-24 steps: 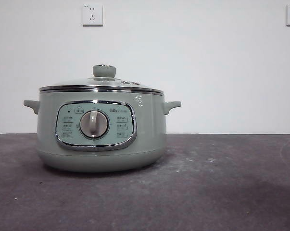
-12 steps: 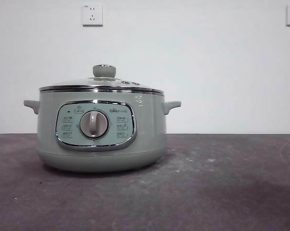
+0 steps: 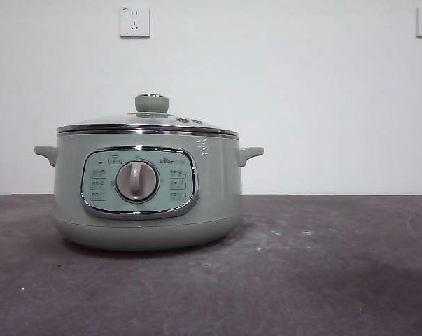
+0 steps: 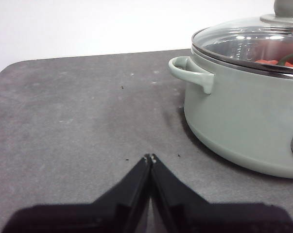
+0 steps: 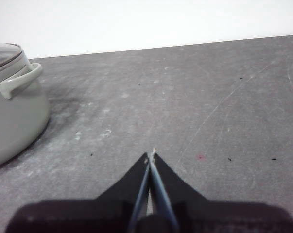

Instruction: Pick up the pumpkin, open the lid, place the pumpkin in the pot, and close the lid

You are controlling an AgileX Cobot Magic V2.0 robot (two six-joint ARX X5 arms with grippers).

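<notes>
The left gripper (image 4: 150, 157) and right gripper (image 5: 151, 154) are both clenched and empty. The lid (image 3: 149, 120) sits on the pot (image 3: 144, 189), the pumpkin (image 4: 277, 61) inside. The panel (image 3: 139, 182) writing, at 9 and 3 o'clock from the knob (image 3: 152, 103), is unreadable.

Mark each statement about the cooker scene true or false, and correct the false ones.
1. The lid sits closed on the pot. True.
2. The pumpkin lies on the table beside the pot. False: the left wrist view shows it inside the pot, orange under the glass.
3. The left gripper is shut and holds nothing. True.
4. The right gripper grips the lid's knob. False: it is shut over bare table, apart from the pot.
5. An arm reaches over the pot in the front view. False: no arm shows there.
</notes>
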